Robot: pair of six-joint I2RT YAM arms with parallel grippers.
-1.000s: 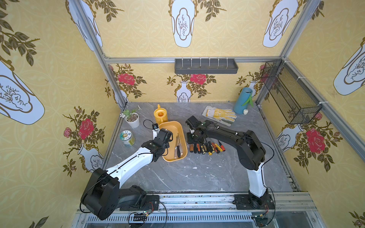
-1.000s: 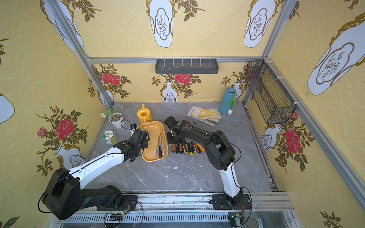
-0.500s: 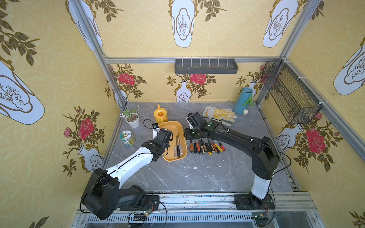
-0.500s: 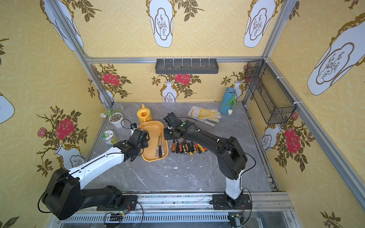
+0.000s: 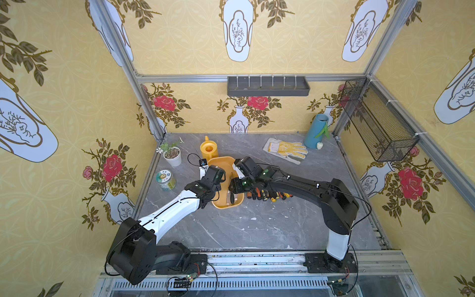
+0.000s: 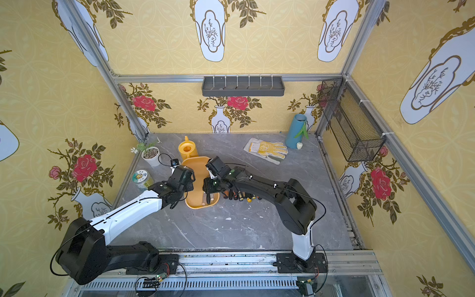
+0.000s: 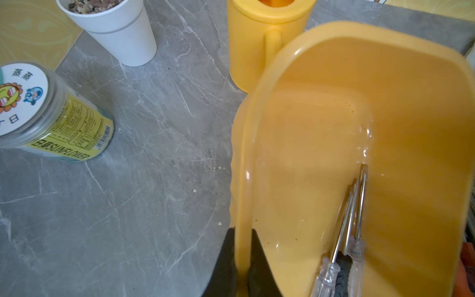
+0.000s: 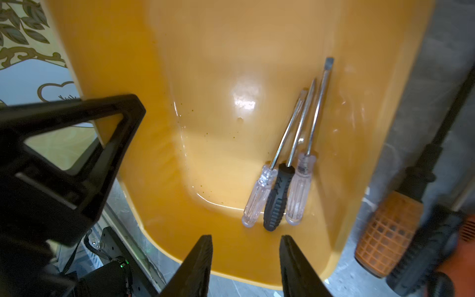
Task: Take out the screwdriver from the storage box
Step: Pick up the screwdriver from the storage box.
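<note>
Right wrist view: shallow yellow-orange plastic storage box (image 8: 205, 77), one long rim clamped by the clenched left gripper (image 7: 242, 267); right gripper (image 8: 245, 241), jaws partly apart and empty, hovers over one end of the box, above three steel-shafted screwdrivers (image 8: 279, 195) lying side by side inside.

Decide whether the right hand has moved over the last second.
Yes. The right hand has shifted sideways, from beside the storage box to above its near end.
</note>
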